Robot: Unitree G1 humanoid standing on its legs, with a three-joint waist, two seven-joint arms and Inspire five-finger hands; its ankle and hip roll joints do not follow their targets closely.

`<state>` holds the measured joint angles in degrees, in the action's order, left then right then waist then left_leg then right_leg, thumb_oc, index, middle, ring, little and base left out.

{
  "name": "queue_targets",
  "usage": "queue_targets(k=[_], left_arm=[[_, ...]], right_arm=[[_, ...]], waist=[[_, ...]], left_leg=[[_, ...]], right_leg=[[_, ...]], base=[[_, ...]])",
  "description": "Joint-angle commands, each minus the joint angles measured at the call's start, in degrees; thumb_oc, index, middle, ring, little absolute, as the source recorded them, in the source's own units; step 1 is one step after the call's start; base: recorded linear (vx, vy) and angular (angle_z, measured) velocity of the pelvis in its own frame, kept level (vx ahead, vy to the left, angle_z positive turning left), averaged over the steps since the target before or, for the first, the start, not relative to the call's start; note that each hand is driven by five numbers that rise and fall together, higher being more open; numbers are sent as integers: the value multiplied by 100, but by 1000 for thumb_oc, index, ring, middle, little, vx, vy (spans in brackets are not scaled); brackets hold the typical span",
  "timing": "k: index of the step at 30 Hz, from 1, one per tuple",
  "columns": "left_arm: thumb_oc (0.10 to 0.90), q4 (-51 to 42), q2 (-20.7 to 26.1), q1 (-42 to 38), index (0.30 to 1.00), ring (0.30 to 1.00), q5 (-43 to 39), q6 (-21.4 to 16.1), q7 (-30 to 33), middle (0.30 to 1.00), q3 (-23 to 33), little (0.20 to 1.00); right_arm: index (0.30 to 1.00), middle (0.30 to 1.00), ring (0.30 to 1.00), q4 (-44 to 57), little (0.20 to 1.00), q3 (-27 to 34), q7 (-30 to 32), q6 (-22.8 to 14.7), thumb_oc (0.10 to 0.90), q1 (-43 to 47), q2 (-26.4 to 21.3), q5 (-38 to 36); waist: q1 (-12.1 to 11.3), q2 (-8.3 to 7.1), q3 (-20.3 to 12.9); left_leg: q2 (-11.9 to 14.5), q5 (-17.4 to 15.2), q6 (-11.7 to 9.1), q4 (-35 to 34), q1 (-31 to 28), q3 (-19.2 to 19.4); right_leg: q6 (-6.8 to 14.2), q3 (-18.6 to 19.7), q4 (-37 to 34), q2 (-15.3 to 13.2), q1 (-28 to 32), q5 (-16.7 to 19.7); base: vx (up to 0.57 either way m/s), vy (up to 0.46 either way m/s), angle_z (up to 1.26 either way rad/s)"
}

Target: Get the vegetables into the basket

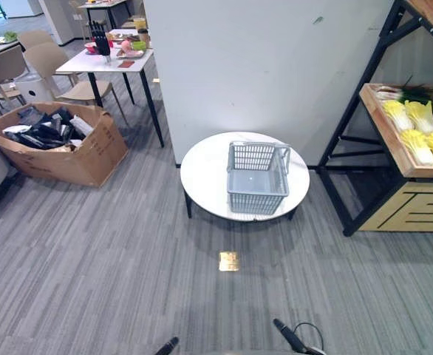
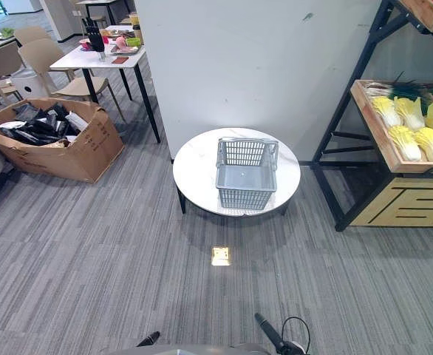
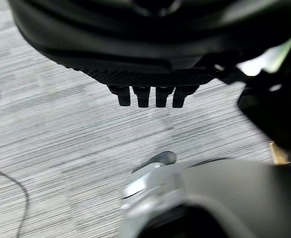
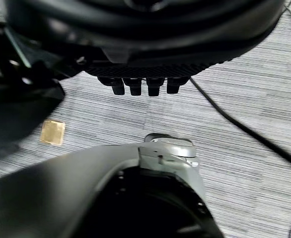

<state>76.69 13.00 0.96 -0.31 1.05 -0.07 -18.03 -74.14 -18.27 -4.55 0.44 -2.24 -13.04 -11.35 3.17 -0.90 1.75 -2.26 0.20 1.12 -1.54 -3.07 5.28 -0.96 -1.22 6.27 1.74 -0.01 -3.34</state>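
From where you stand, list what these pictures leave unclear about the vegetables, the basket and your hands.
- Vegetables: the left eye view's right edge cuts off the shelf, so their number is unknown.
- Basket: its near inner corners sit behind its mesh wall.
- Left hand, right hand: short finger stubs show below the dark bulk; the rest of the fingers is hidden.

Basket on the table, vegetables on the shelf.
A grey plastic lattice basket [image 1: 257, 179] is set upright on a round white table [image 1: 205, 174], its handle folded to the far rim. Pale yellow-and-white cabbages [image 1: 421, 133] are laid in rows on a wooden shelf tray [image 1: 385, 133], well apart from it.
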Motion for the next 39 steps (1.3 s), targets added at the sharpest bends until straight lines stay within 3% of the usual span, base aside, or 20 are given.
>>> queue_targets(k=[1, 21, 32, 36, 39], left_arm=[[900, -23, -86, -484, 1000, 1000, -5, -173, -20, 1000, -41, 1000], [900, -11, -81, -386, 1000, 1000, -223, -211, -101, 1000, 94, 1000], [900, -206, -55, -430, 1000, 1000, -409, -268, -148, 1000, 74, 1000], [900, -295, 7, -496, 1000, 1000, -435, -266, -177, 1000, 71, 1000], [900, -375, 60, -530, 1000, 1000, -525, -281, -176, 1000, 125, 1000]], right_arm=[[1000, 1000, 1000, -162, 1000, -28, -39, -185, 900, 379, 24, -165], [1000, 1000, 1000, -216, 1000, -35, -128, -192, 900, 325, 72, -192], [1000, 1000, 1000, -195, 1000, 62, -137, -145, 900, 440, -28, -261], [1000, 1000, 1000, -88, 1000, 103, -138, -148, 900, 531, -78, -292], [1000, 1000, 1000, -16, 1000, 216, -139, -154, 900, 595, -131, -447]], waist=[[107, -144, 180], [50, -181, 149], [-17, -178, 261], [-43, -169, 416], [-15, -151, 594]], left_leg=[[312, -121, -451, -346, -419, 227], [264, -151, -420, -346, -478, 195], [134, -196, -278, -346, -442, 150], [69, -213, -142, -346, -426, 118], [35, -224, -92, -346, -458, 99]], right_leg=[[868, 386, -1127, -605, 456, 681], [882, 352, -1127, -638, 526, 689], [972, 381, -1030, -797, 431, 780], [1085, 467, -138, -797, -38, 704], [1241, 444, 615, -822, -444, 956]], base=[[0, 0, 0], [0, 2, 0], [1, 48, 0], [-38, 112, -3], [-6, 82, -1]])
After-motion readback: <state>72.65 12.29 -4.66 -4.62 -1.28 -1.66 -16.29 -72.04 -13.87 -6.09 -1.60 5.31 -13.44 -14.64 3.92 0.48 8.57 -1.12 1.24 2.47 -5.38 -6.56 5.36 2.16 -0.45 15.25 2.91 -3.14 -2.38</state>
